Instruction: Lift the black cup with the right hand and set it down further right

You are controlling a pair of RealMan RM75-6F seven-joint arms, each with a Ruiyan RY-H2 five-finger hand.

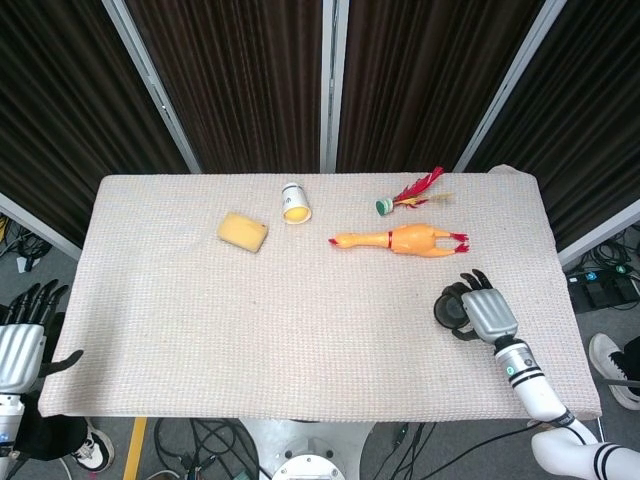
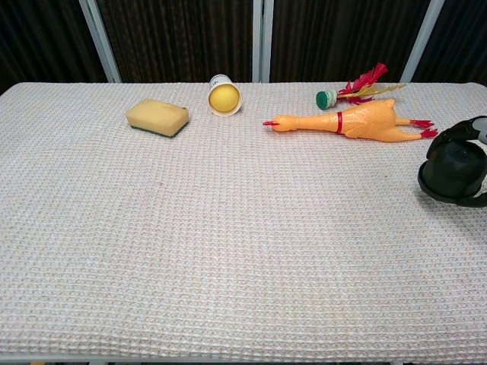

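Black cup (image 1: 447, 310) (image 2: 451, 172), dark and rounded, on the right side of the table (image 1: 300, 330), toward the near edge, wrapped by the right robot hand (image 1: 482, 312)

The right hand (image 1: 482, 312) sits over the near right part of the table, its forearm running back toward the near right corner. Its fingers (image 1: 456, 295) curl leftward around the black cup (image 1: 448, 311), holding it; in the chest view the hand shows only at the right edge. The left hand (image 1: 22, 340) hangs off the table's near left corner, fingers apart, holding nothing.
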